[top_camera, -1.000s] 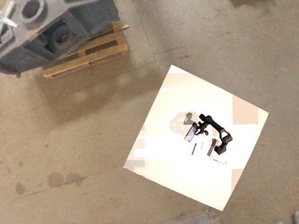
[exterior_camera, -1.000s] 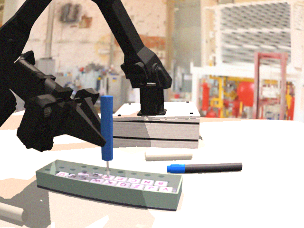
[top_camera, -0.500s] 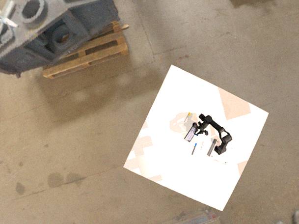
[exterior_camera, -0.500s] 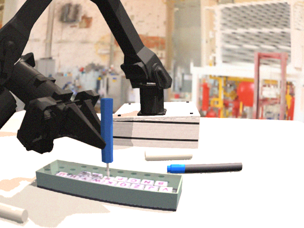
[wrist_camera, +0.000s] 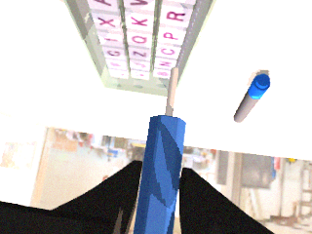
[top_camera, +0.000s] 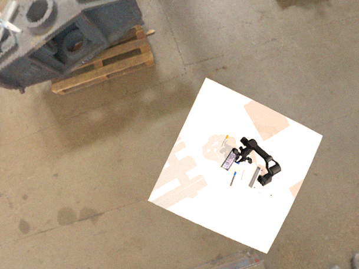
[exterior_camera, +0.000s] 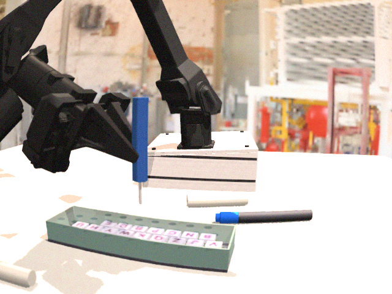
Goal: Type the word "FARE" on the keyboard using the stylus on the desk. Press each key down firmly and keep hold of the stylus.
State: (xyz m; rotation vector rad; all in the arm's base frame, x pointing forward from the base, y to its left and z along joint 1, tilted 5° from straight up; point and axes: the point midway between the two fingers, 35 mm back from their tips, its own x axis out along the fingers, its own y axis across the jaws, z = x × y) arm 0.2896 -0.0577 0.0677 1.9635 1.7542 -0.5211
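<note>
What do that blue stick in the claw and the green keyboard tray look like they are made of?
The stylus, clamped in the gripper, looks like smooth matte plastic: even blue colour, no shine, with a thin pale tip that may be plastic or rubber. The keyboard tray looks like matte moulded plastic too: flat sage green walls, white keys with pink letters.

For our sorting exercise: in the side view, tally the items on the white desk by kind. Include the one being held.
Keyboard: 1
Blue stylus (held upright above the desk): 1
Blue-capped marker: 1
Cream cylinders: 2
Total: 5
</note>
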